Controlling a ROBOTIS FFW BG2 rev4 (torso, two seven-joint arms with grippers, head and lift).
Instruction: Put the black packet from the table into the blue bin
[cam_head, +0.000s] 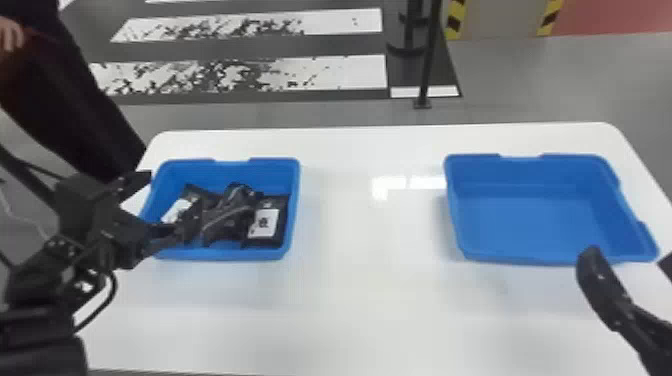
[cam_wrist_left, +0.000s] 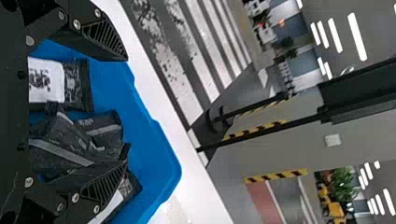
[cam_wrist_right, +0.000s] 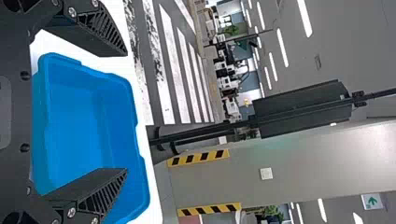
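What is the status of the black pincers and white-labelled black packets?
Left black pincer open at left blue plastic bin; right black pincer open near right blue plastic bin. Packets in left bin, dark strapped bundle between them.

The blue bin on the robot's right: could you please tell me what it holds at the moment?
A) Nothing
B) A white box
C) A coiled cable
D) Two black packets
A: the bare floor and inner walls of the right-hand blue bin show, with nothing lying on them.
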